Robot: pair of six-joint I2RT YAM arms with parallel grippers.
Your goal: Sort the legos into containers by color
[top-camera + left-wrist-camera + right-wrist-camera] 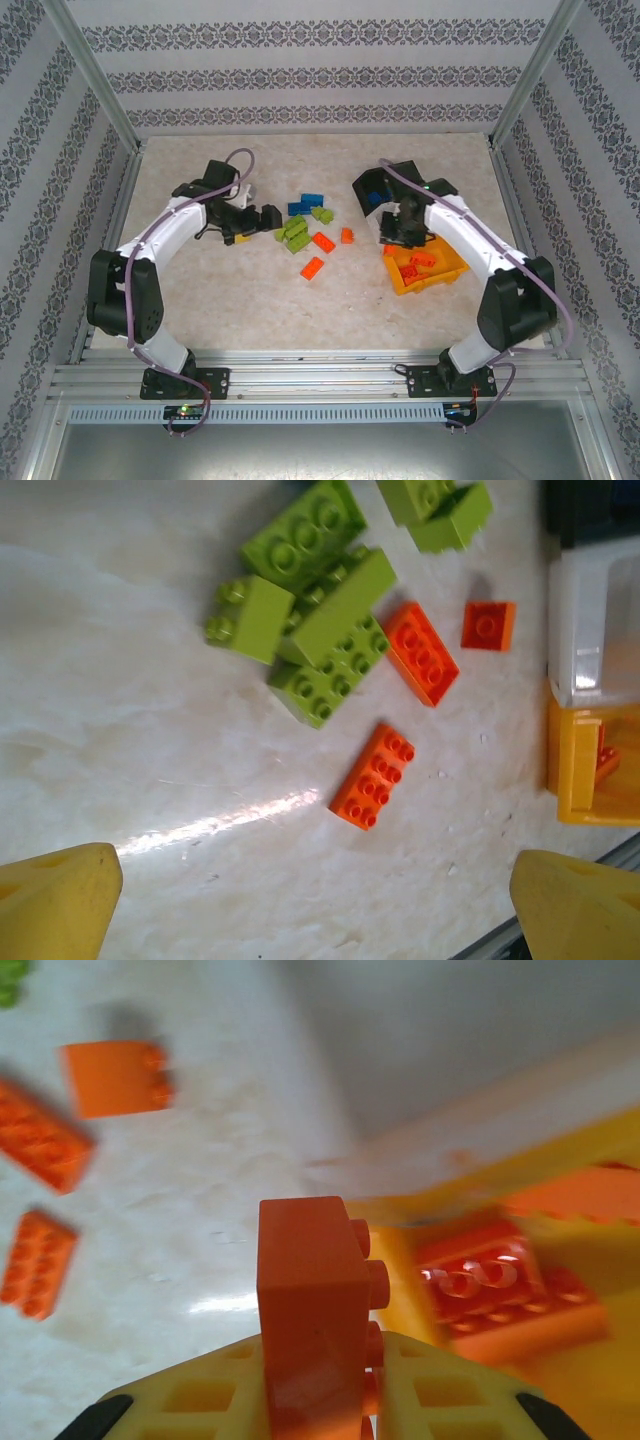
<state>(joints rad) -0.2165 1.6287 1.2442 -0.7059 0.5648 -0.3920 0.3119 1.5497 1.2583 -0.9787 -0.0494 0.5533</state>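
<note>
Orange-red studded plastic brick (312, 1300) is pinched in the right claw (320, 1400), right at the orange-yellow plastic bin's rim (560, 1155). Released early, it may clip the rim and tumble onto the bench (200, 1210). Left claw (318, 905) hangs spread.

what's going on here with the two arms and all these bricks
Two arms are sorting bricks by colour. The right tool is shut on an orange brick by the orange-yellow bin, which holds more orange pieces. The left tool hangs open above loose green bricks on the table; blue bricks lie farther back.
</note>
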